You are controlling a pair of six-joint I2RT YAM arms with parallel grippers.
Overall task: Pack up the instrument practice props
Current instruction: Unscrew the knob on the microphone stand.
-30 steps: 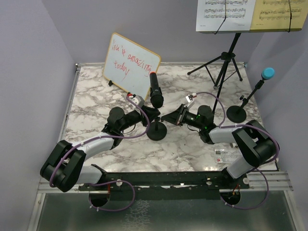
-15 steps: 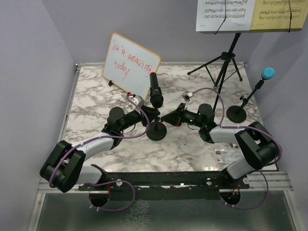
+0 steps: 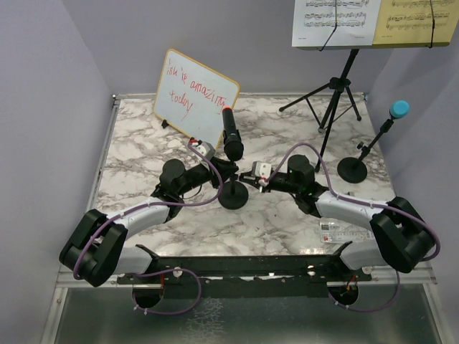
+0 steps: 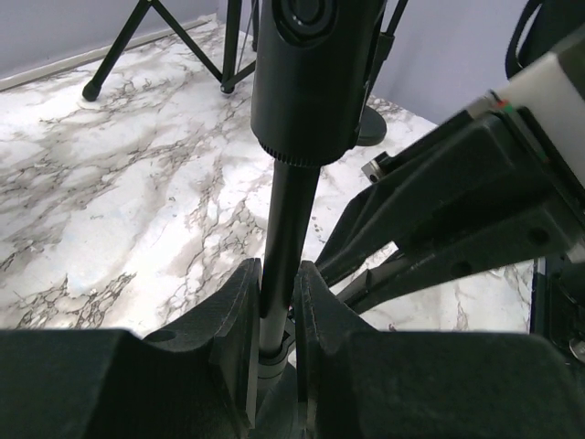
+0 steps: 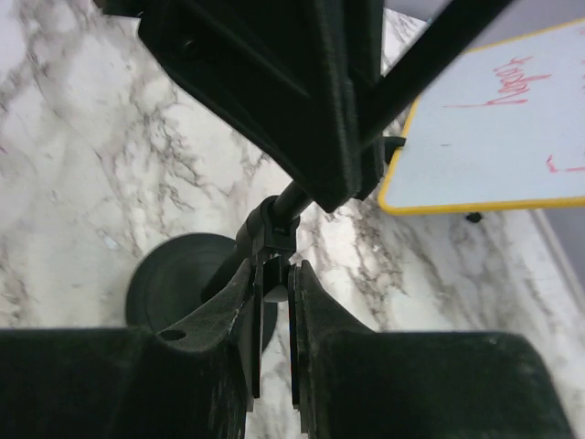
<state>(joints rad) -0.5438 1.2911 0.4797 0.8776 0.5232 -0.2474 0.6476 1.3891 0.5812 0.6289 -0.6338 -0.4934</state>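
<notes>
The black microphone (image 3: 231,136) (image 4: 311,73) stands tilted in a black mic holder with a round base (image 3: 233,195) (image 5: 178,274) mid-table. My left gripper (image 3: 225,172) (image 4: 277,279) is shut on the holder's thin stem (image 4: 285,229) just under the microphone. From the other side, my right gripper (image 3: 249,179) (image 5: 274,279) is shut on a small knob at the holder's swivel joint (image 5: 272,236). A blue microphone (image 3: 399,109) sits in a second holder (image 3: 353,169) at the right. White sheet music (image 3: 336,21) and yellow sheet music (image 3: 419,21) rest on the tripod music desk (image 3: 337,93).
A wood-framed whiteboard (image 3: 195,97) (image 5: 494,137) with red writing leans right behind the black microphone. A small stapler and clear ruler (image 3: 337,231) lie near the front right edge. The tripod's legs (image 4: 137,46) spread over the far right of the marble top.
My right arm has turned its wrist, keeping its jaws on the knob at the joint. The left gripper and microphone have stayed put.
</notes>
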